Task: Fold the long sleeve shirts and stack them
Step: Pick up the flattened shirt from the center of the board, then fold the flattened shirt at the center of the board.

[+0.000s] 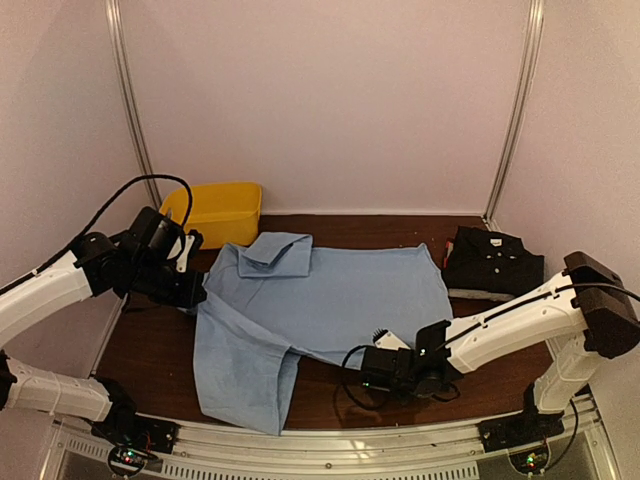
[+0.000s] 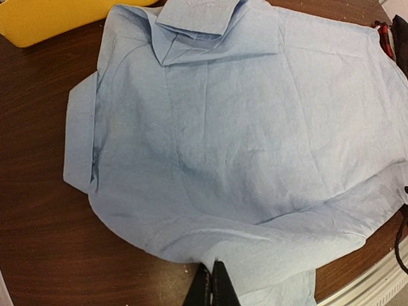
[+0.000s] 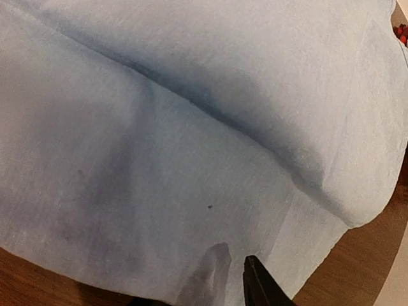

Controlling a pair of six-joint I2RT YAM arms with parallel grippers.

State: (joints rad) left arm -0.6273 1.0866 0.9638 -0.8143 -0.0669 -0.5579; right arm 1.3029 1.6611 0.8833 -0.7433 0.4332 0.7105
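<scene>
Showing the light blue shirt [image 1: 330, 300] spread flat, back upward, across the middle of the dark wooden worktop [image 1: 150, 350], with collar [image 1: 276, 246] turned toward the far left and one broad flap of cloth trailing to the near edge at the left. Sticking outward past the left side, as seen from the left wrist: one short flap of sleeve. Standing just beside the collar, in the far left corner: yellow bin [image 1: 215, 210]. Lying folded at the far right, well apart from the bin and near the blue shirt's right edge: black shirt [image 1: 492, 262], collar up, small white buttons down the front; pale speck at the neck too small to read. Peeking out under its near edge: strip of pale grey cloth [image 1: 462, 293]. Poised at the blue shirt's left edge: left claw [image 2: 212, 285], fingers pressed together; unclear whether pinching any cloth. Set low at the near hem, right of centre: right claw [image 3: 236, 280], fingers apart and astride the hem, one dark finger [image 3: 261, 284] on the camera's side of the fabric, the other visible only as a shadow through it; not clamped on the cloth.
</scene>
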